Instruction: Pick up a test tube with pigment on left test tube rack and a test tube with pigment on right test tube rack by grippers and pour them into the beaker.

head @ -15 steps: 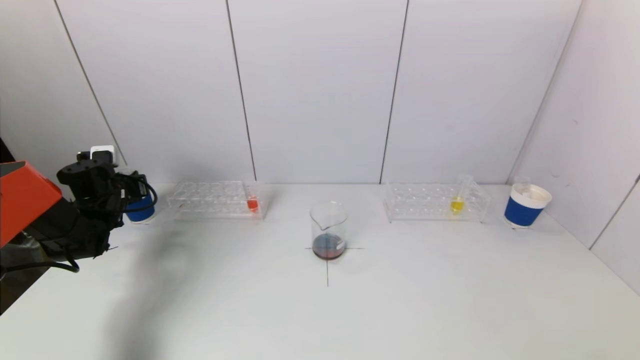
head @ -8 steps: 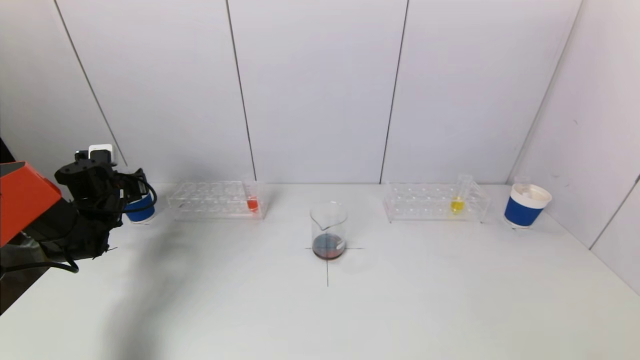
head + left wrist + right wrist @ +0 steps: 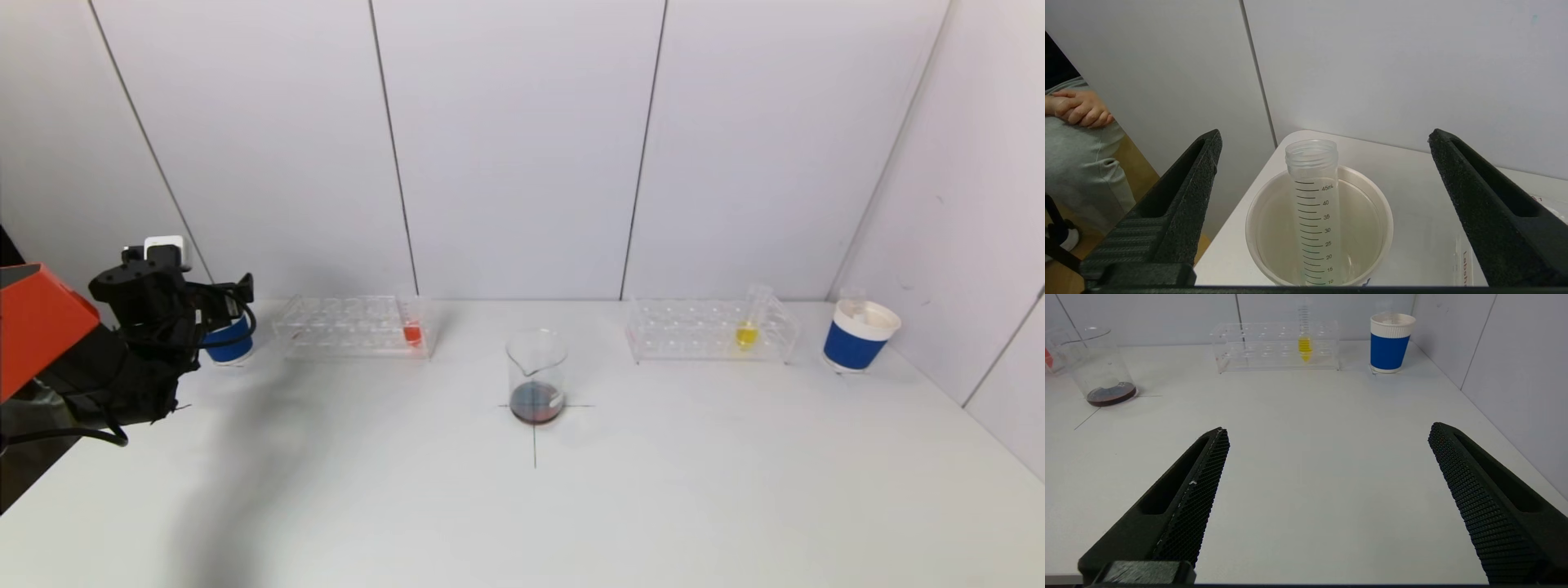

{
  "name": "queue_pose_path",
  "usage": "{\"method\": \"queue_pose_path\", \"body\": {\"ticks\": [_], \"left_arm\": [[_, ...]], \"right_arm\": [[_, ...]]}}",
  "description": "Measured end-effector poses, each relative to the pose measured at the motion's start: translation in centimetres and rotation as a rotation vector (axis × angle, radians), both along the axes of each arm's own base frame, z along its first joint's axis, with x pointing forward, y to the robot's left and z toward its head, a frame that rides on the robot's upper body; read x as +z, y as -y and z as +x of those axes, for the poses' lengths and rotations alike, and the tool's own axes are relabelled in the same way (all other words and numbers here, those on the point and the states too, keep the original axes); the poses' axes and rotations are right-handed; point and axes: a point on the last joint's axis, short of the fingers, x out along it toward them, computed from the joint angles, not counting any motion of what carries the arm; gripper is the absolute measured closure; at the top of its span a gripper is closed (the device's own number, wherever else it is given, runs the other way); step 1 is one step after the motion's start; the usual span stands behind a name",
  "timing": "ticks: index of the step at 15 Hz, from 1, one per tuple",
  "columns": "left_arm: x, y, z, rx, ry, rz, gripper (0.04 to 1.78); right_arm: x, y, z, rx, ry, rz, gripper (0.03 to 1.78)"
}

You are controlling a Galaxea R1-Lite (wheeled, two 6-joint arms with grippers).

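My left gripper (image 3: 231, 304) hangs open over the blue cup (image 3: 227, 347) at the table's far left. In the left wrist view an empty graduated test tube (image 3: 1312, 196) stands in that cup (image 3: 1387, 220), free between the wide-apart jaws of my left gripper (image 3: 1325, 134). The left rack (image 3: 351, 327) holds a tube with red pigment (image 3: 412, 331). The right rack (image 3: 706, 331) holds a tube with yellow pigment (image 3: 747, 331). The beaker (image 3: 536, 376) in the middle has dark liquid at its bottom. My right gripper (image 3: 1327, 430) is open and empty over bare table, out of the head view.
A second blue cup (image 3: 859, 335) stands right of the right rack, near the right wall. A black cross is marked on the table under the beaker. A seated person's hands (image 3: 1079, 108) show beyond the table's left edge.
My left gripper has gone from shut to wide open over the left cup, letting go of the empty tube, which now stands in the cup. The right arm has not moved.
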Motion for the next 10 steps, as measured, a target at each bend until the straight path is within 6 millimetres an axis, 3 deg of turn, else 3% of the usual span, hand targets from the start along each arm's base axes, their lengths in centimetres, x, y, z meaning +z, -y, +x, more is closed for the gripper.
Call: {"method": "queue_pose_path", "body": {"ticks": [10], "left_arm": [[0.46, -0.03, -0.29, 0.002, 0.006, 0.002, 0.06]], "right_arm": [[0.00, 0.00, 0.00, 0.000, 0.000, 0.000, 0.04]]}}
